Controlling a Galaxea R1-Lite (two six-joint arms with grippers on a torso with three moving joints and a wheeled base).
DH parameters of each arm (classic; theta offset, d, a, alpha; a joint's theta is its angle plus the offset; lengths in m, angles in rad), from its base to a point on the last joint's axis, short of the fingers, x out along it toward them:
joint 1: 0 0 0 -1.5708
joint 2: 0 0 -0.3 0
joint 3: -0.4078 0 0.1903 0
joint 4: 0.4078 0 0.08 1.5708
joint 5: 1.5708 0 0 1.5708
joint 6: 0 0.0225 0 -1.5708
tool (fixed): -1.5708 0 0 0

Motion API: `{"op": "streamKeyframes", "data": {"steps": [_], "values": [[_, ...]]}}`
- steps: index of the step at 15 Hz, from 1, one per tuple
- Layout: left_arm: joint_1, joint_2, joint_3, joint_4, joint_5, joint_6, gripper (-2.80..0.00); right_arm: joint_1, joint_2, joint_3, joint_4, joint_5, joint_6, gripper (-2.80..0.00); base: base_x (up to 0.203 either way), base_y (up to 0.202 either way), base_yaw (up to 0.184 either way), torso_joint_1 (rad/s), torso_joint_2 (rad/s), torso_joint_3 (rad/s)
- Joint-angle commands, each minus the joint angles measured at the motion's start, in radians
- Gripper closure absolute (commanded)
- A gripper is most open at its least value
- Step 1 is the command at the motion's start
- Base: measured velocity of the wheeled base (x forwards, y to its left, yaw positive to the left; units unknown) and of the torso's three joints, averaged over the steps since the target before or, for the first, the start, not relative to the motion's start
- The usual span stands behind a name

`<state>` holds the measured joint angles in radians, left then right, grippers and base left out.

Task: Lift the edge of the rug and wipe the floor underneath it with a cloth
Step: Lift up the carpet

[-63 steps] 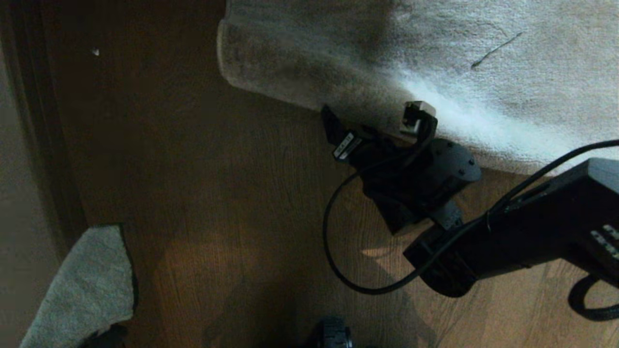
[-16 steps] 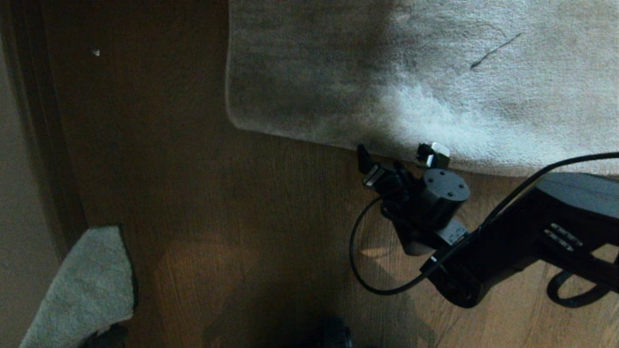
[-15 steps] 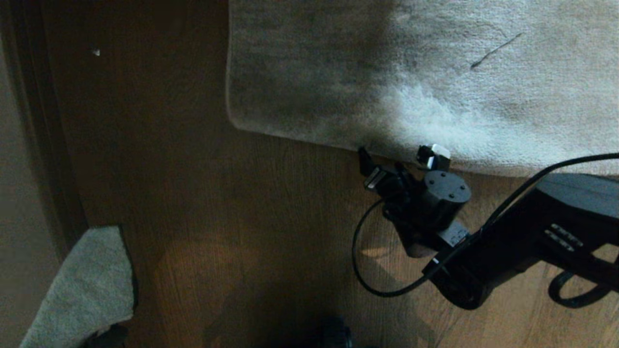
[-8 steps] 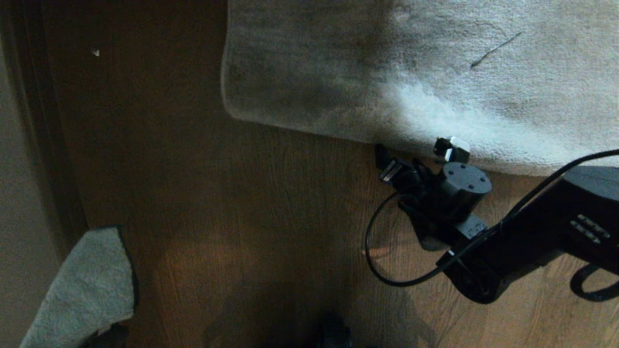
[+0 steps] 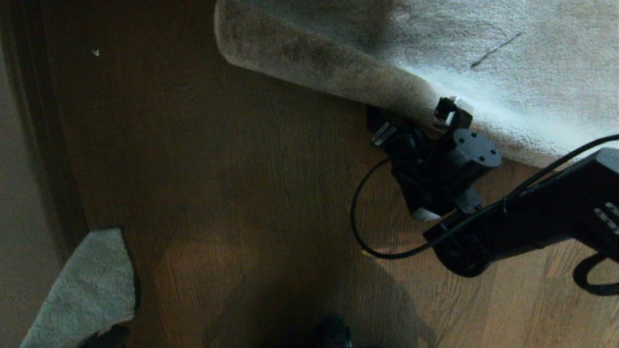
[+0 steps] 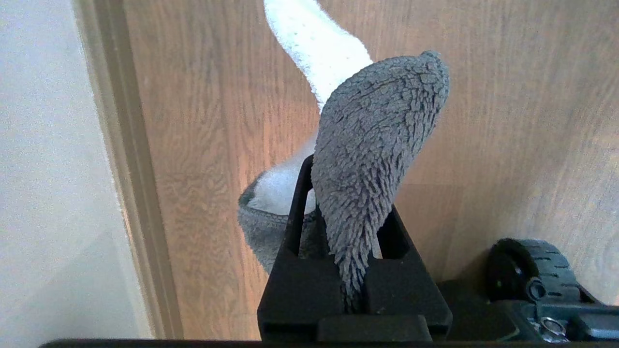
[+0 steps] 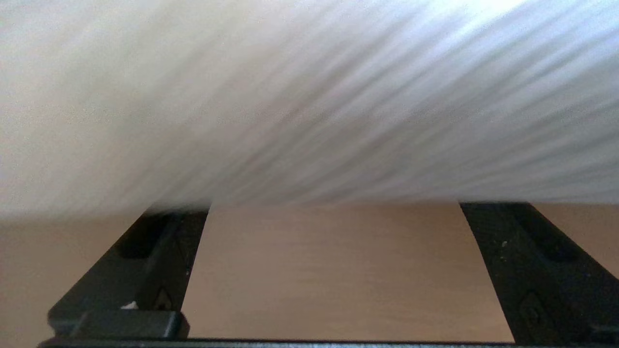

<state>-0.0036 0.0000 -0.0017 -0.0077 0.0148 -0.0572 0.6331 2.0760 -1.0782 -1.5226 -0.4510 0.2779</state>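
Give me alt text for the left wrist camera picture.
The left tool, shut, pinches a small grey terry cloth that sticks up between its black fingers. Behind it lies brown wood-grain floor, with a pale wall and baseboard along one side and a black wheel nearby.

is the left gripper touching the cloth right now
Touching. The left wrist view shows the left gripper shut on the cloth, the grey pile pinched between its fingers and hanging out above the floor.
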Motion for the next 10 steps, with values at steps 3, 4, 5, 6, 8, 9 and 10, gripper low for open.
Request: {"op": "streamKeyframes", "data": {"steps": [3, 4, 5, 6, 8, 9, 10], "values": [[0.001, 0.000, 0.000, 0.000, 0.001, -0.001, 0.00, 0.091, -0.038, -0.032, -0.047, 0.132, -0.032, -2.80, 0.000, 0.000, 0.000, 0.000, 0.00, 0.000], [0.001, 0.000, 0.000, 0.000, 0.001, -0.001, 0.00, 0.097, -0.039, -0.051, -0.047, 0.155, -0.044, -2.80, 0.000, 0.000, 0.000, 0.000, 0.00, 0.000], [0.001, 0.000, 0.000, 0.000, 0.001, -0.001, 0.00, 0.098, -0.037, -0.069, -0.047, 0.179, -0.053, -2.80, 0.000, 0.000, 0.000, 0.000, 0.00, 0.000], [0.001, 0.000, 0.000, -0.001, 0.001, -0.001, 0.00, 0.097, -0.033, -0.086, -0.047, 0.193, -0.061, -2.80, 0.000, 0.000, 0.000, 0.000, 0.00, 0.000], [0.001, 0.000, 0.002, 0.000, 0.001, -0.001, 0.00, 0.096, -0.030, -0.105, -0.047, 0.196, -0.065, -2.80, 0.000, 0.000, 0.000, 0.000, 0.00, 0.000], [0.001, 0.000, 0.000, 0.000, 0.001, -0.001, 0.00, 0.094, -0.030, -0.105, -0.047, 0.195, -0.066, -2.80, 0.000, 0.000, 0.000, 0.000, 0.00, 0.000], [0.001, 0.000, 0.000, 0.000, 0.001, -0.001, 0.00, 0.091, -0.031, -0.106, -0.047, 0.195, -0.065, -2.80, 0.000, 0.000, 0.000, 0.000, 0.00, 0.000]]}}
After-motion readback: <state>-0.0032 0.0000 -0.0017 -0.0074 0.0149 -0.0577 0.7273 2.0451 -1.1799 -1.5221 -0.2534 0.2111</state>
